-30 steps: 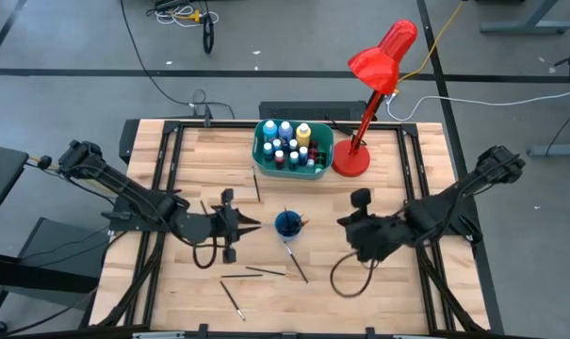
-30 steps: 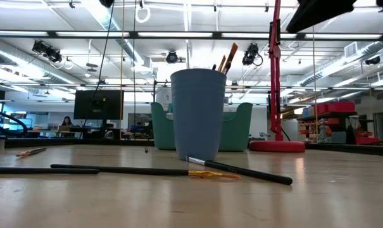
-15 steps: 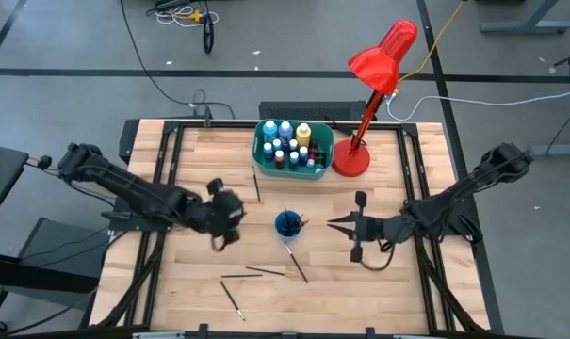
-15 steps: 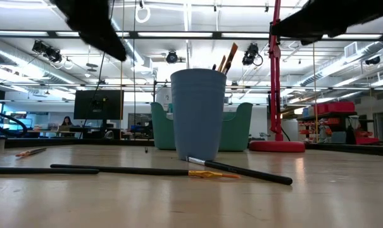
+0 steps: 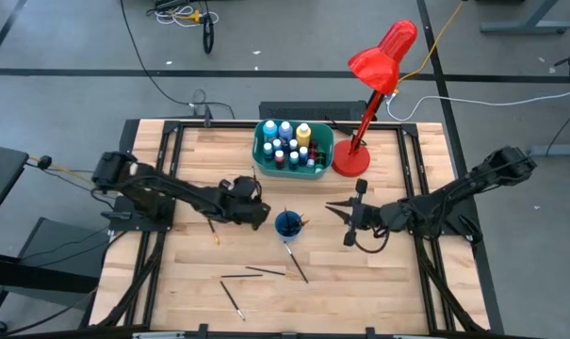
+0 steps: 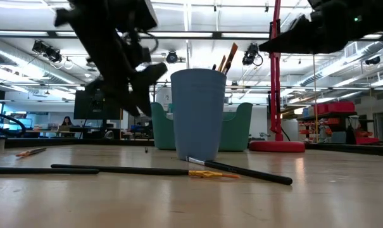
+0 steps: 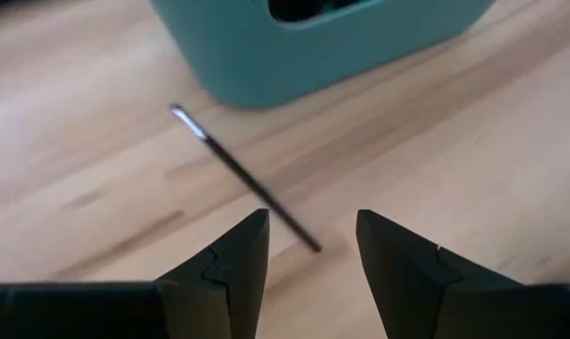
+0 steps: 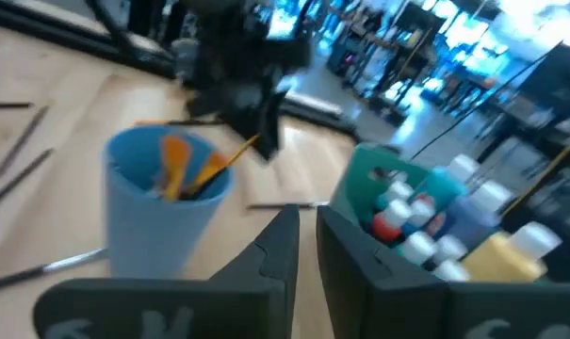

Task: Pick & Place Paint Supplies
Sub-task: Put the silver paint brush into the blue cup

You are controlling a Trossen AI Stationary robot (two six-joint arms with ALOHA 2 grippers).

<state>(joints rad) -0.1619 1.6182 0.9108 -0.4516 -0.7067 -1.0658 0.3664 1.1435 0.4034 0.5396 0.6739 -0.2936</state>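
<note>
The paint bottles (image 5: 286, 143) sit packed in the teal tub (image 5: 262, 153) at the far middle of the worktop (image 5: 388, 292), beside the base of the red lamp (image 5: 351, 160). A few brushes (image 5: 298, 222) stand in the blue cup (image 5: 287, 224) at the centre, and the others lie loose: one thin brush (image 5: 257, 185) just in front of the tub's left corner, one lying flat at the foot of the cup's near side (image 5: 295, 262), several flat toward the near edge (image 5: 253, 274), and one short one (image 5: 214, 234) left of the cup.

We judge the step in hand to be picking up the brush by the tub. Our left end effector (image 5: 253, 199) hangs over it, fingers (image 7: 233, 268) spread and empty, and the left wrist view shows the brush (image 7: 245, 178) running diagonally toward the gap between them. To do this well, we should turn the wrist so the fingers close across the handle, not along it, centre on the handle's middle, come down until the tips almost meet the wood, then close gently; a brush this thin can roll or slip out. We should also keep clear of the tub's wall.

Our right end effector (image 5: 346, 216) waits right of the cup, off the worktop, fingers nearly closed on nothing.
</note>
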